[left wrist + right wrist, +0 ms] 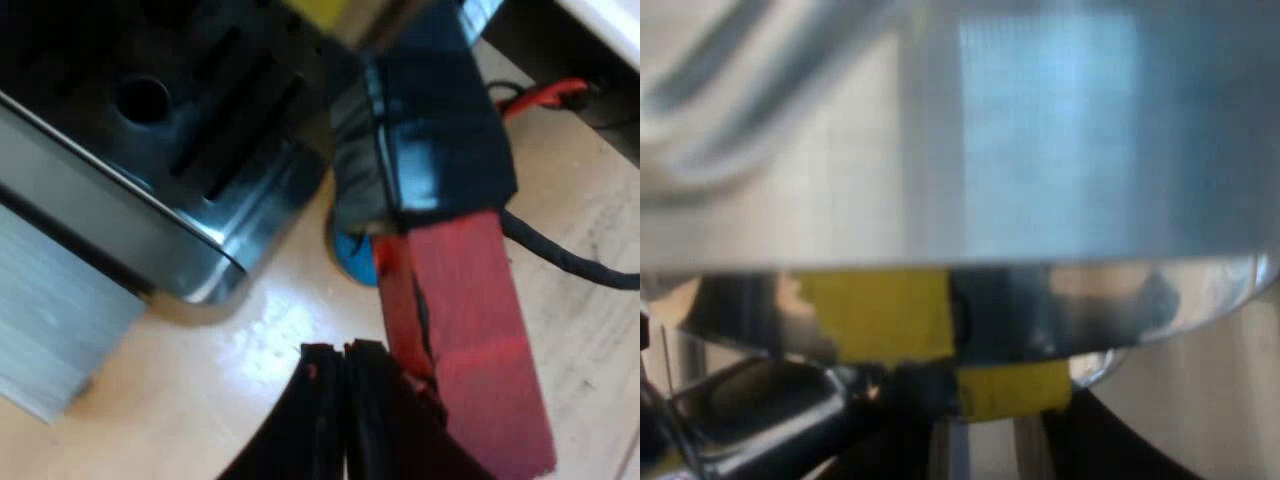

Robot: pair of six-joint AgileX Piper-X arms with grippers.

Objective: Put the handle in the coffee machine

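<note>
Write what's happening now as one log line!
left gripper: shut, beside handle | handle: near espresso machine | blue tamper: under handle

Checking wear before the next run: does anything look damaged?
The handle's red end shows a dark, ragged split along its edge, close to the left gripper; its red covering looks torn there.

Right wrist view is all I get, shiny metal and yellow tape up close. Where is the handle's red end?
Observer: The handle's red end is beside the left gripper, over the wooden table.
Operator: Is that gripper holding it?
Observer: Apparently not; its fingers are shut together next to the red end.
Operator: Anything below the handle?
Observer: Something blue, by the espresso machine at its base.
</note>
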